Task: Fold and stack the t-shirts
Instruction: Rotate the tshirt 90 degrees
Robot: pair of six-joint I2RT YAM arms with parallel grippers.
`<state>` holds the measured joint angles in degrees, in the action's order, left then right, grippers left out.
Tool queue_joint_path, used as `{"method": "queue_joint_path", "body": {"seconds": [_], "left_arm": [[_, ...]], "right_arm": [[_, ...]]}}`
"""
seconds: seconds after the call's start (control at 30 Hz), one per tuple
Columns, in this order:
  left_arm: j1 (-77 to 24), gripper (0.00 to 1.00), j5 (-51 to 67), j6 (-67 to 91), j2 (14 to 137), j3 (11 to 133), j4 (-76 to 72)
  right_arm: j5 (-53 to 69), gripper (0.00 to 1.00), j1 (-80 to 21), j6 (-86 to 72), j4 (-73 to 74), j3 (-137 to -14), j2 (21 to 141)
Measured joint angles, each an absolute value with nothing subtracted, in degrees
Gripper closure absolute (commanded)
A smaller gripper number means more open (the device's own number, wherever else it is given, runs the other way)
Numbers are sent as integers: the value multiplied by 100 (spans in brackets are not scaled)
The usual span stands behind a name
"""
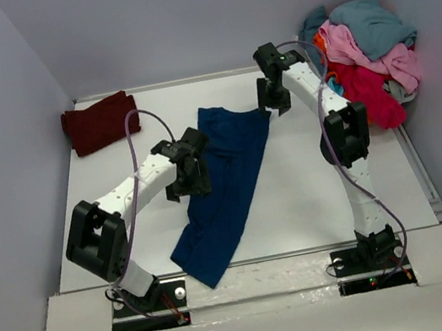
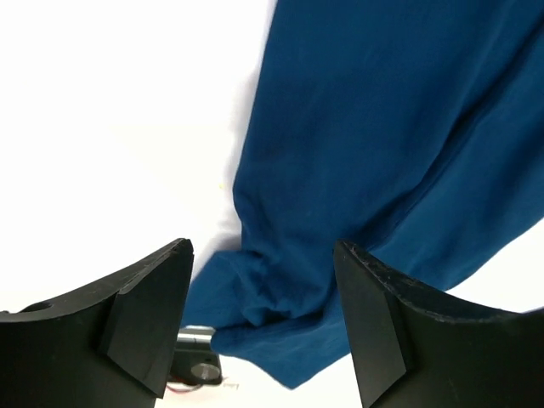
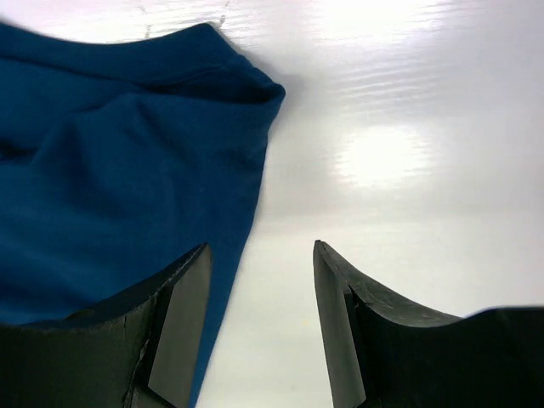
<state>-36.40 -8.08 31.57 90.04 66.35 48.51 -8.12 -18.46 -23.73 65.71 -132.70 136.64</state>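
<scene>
On the tabletop (image 1: 318, 182) the dark blue t-shirt (image 1: 228, 183) lies mid-surface as a long slanted strip. Over its left edge the left end effector (image 2: 263, 248) is released, gripping nothing. At its far right corner the right end effector (image 3: 261, 247) is also released. A folded maroon t-shirt (image 1: 100, 122) sits far left and a pile of t-shirts (image 1: 368, 54) far right.

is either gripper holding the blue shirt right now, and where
Nothing is held. The left gripper and right gripper both stand open, with the blue t-shirt lying free.
</scene>
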Motion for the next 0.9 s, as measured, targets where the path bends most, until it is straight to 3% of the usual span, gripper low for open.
{"method": "queue_joint_path", "body": {"seconds": [0.17,0.37,0.63,0.9], "left_arm": [[-3640,21,-1256,3170,9430,7518,4904],[-3527,22,-1302,3037,11174,9258,4783],[-2838,24,-1026,2891,12969,11185,4786],[-2110,25,-928,2705,13146,11740,4799]], "right_arm": [[-696,47,-1857,-2375,6595,-13216,13037],[-471,60,-2206,-2401,6464,-12663,12971],[-185,62,-2432,-2484,6331,-11904,13109],[23,62,-2357,-2580,6029,-11574,13109]]}}
